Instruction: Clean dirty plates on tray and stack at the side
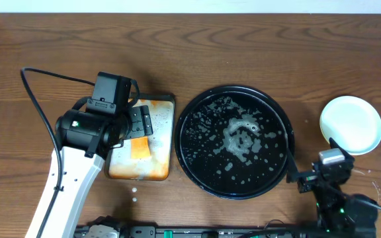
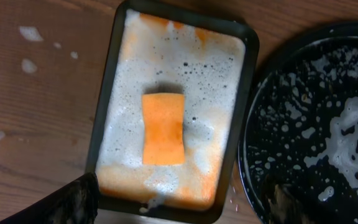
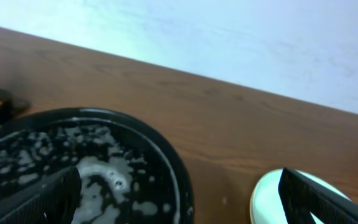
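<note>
Overhead view, left to right: left gripper (image 1: pixel 139 124) hangs over the rectangular soap tray (image 2: pixel 106 99), jaws apart, nothing in them. Orange sponge (image 2: pixel 163 129) lies flat in the foam, under the gap between the fingers (image 2: pixel 73 202); no contact that the left wrist view shows. Round black tray (image 1: pixel 270 116) comes next: suds only, no plate on it. Right gripper (image 3: pixel 179 190) sits raised by the near table edge, between black tray and plate, jaws wide, empty. Pale plate (image 1: pixel 351 124) rests on bare tabletop (image 1: pixel 309 53) right of the black tray, apart from its rim.

Read: washing looks done or nearly so. Step in hand is probably leaving the sponge in the soap tray and clearing out.
- Left arm should lift straight up so the fingers clear the soap tray's rim and don't drag foam onto the wood.
- Right arm should back off away from the plate. One finger (image 3: pixel 319 199) is up above its edge, and a downward swing could shove it.

Can't tell:
- How many plates sit under the top one. Only one disc shows from above, and the right wrist view cuts it off at the frame bottom.
- Whether any orange smear remains on the plate; some is visible in the soap tray.
- Where the left fingertips end; they're cropped.
- What the white specks (image 1: pixel 134 192) on the wood below the soap tray are. They look like stray foam.
</note>
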Available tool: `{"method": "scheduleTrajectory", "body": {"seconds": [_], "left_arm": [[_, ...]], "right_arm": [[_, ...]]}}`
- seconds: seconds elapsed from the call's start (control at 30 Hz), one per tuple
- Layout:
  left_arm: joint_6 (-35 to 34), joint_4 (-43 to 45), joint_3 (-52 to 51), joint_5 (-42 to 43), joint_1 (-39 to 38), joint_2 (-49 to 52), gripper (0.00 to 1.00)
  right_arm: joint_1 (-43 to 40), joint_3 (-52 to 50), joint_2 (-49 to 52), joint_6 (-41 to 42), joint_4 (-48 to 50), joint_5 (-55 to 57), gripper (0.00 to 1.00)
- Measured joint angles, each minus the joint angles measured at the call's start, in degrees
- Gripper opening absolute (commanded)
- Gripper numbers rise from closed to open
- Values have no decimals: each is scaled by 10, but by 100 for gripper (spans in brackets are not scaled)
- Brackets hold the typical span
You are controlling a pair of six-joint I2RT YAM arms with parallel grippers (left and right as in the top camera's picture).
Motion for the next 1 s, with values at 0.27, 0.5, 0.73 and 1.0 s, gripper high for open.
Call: {"method": "scheduleTrajectory", "body": {"seconds": [0.27,0.5,0.73,1.0], "left_arm": [[0,0,0,0,0,0,84],[0,0,0,0,0,0,84],[0,0,0,0,0,0,84],[0,0,0,0,0,0,84]], "right_arm": [[0,-100,-3,-5,188,2,99],[0,-162,-4,-5,259,3,99],[0,-162,-4,-5,234,3,99],[0,-162,-4,-5,229,3,99]]}}
